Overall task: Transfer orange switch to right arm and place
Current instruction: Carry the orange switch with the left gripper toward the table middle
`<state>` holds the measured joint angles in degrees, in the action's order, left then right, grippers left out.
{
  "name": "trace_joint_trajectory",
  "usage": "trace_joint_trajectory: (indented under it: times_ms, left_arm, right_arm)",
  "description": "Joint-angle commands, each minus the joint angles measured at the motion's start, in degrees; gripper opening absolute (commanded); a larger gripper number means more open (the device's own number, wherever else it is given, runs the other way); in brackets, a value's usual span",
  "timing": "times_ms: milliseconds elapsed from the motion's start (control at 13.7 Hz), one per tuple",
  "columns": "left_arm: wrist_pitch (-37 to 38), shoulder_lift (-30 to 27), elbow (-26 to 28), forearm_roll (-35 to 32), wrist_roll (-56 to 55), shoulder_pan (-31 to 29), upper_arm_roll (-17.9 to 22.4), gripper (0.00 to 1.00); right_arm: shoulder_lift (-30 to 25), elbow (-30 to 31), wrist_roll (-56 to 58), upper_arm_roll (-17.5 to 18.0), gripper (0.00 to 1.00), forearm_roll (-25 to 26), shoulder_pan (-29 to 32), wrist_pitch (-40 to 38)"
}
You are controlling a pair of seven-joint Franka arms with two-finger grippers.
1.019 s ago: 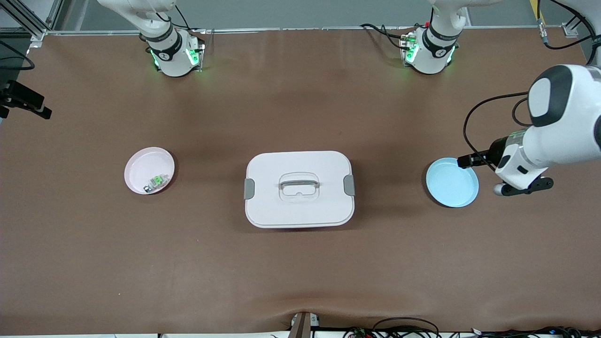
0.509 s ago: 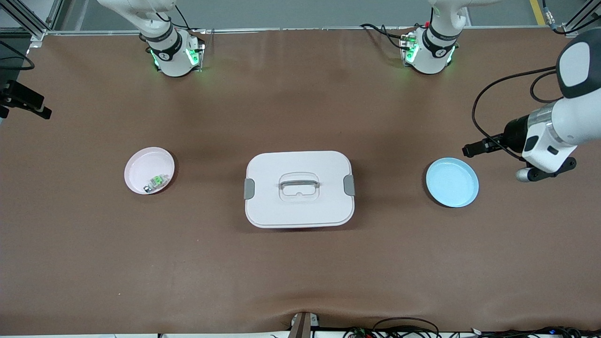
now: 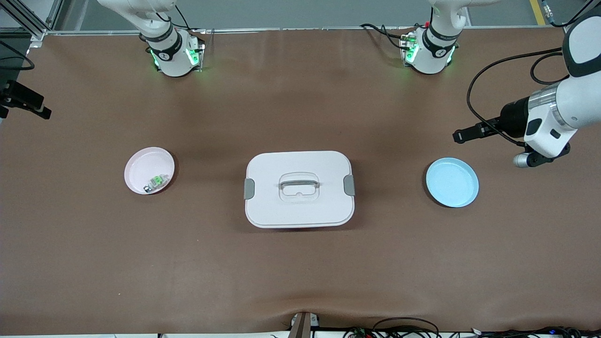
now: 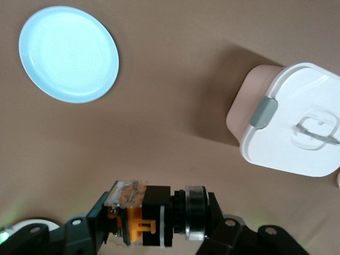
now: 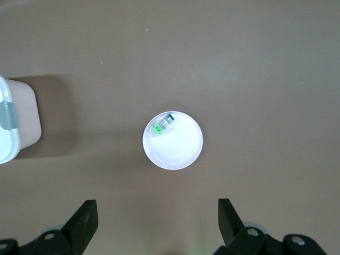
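Orange switch (image 4: pixel 139 219) clamped between the fingers of the left gripper (image 4: pixel 154 220), black body and round cap squeezed crosswise, orange marks showing on the underside. Lifted clear of the blue plate (image 3: pixel 451 182), which now lies bare; a second ago the left gripper (image 3: pixel 462 136) was already raised above that plate's rim toward the left arm's end of the table, half a second ago higher, now higher yet and over bare brown table (image 3: pixel 300 281) beside the plate. Pick therefore done, judging by the firm hold and the plate left behind. Transfer not yet begun: right gripper (image 5: pixel 154 220) hanging high with fingers (image 5: pixel 85 218) spread wide and nothing between them, over the pink plate (image 5: pixel 172 141) with the green-and-silver switch (image 5: pixel 161 125) lying near its rim, waiting. White box (image 3: pixel 299 188) with grey latches and a handle in its lid standing shut in the middle of the table, between the two plates. Next, likely: carrying the switch toward the middle and bringing the right arm in to meet it, with enough of the tiny body left exposed for the second pair of fingers. Little spare surface on so small a part, so a slip at the handover looks the main risk.
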<state>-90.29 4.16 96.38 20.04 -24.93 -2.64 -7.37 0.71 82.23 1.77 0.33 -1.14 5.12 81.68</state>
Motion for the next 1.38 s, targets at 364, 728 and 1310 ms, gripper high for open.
trace_joint_trajectory:
  times_ms: [364, 728, 1310]
  left_arm:
    - [0.5, -2.3, 0.2, 6.8, -13.7, 0.0, -5.5, 0.41]
    - [-3.0, -2.3, -0.8, 9.2, -26.0, 0.1, -11.2, 0.41]
    - [-13.2, -1.9, -0.8, 14.6, -43.2, 0.3, -17.4, 0.41]
  right_arm:
    - [0.4, -0.7, 0.7, -0.1, 1.00, 1.5, 1.5, 0.1]
    - [0.2, -0.9, 1.4, 0.1, 1.00, 1.9, 1.1, 1.2]
    - [0.2, -0.9, 2.4, -0.2, 1.00, 1.8, 3.9, 0.6]
